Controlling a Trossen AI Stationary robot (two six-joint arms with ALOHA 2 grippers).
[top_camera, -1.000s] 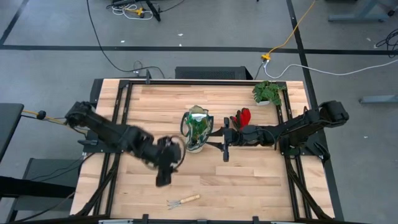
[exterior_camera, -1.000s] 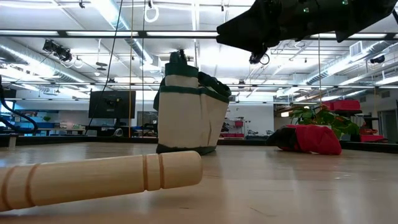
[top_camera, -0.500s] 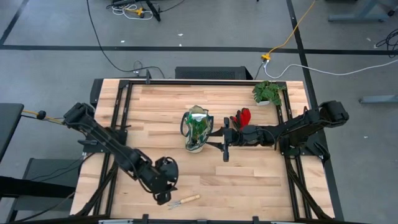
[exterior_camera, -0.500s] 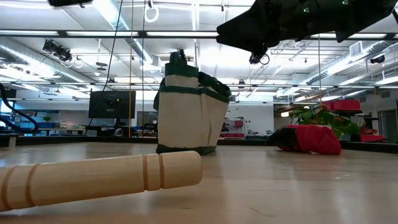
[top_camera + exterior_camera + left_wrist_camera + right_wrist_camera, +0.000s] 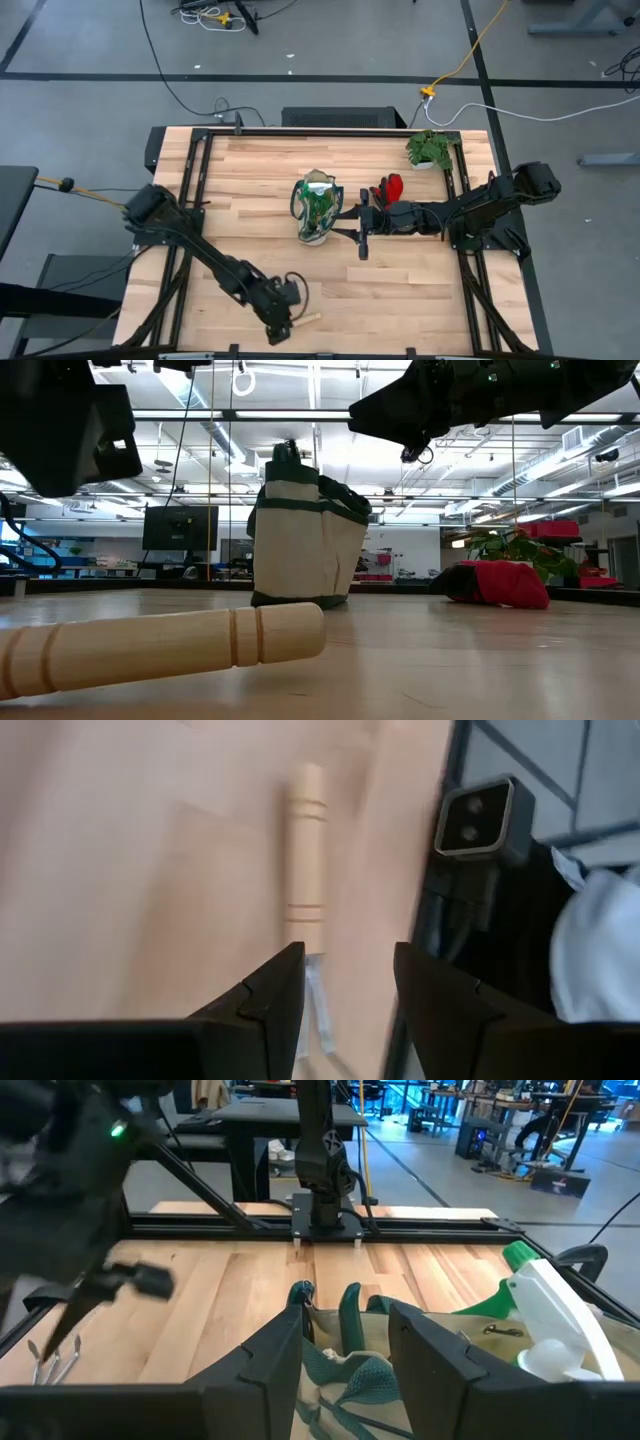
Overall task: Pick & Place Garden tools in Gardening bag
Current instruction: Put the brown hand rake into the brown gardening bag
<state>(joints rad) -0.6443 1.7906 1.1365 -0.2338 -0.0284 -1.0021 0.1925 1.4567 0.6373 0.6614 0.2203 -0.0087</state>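
The left gripper [image 5: 345, 970], fingers spread, hovered over the hand rake [image 5: 305, 855] lying well in front of the gardening bag [image 5: 317, 208], near the table's [image 5: 420, 290] front edge. A clean pick called for straddling the wooden handle squarely across its width. Its long axis ran roughly along that edge, tines toward the left arm's side. The right gripper [image 5: 345, 1345], fingers apart, waited beside the bag.
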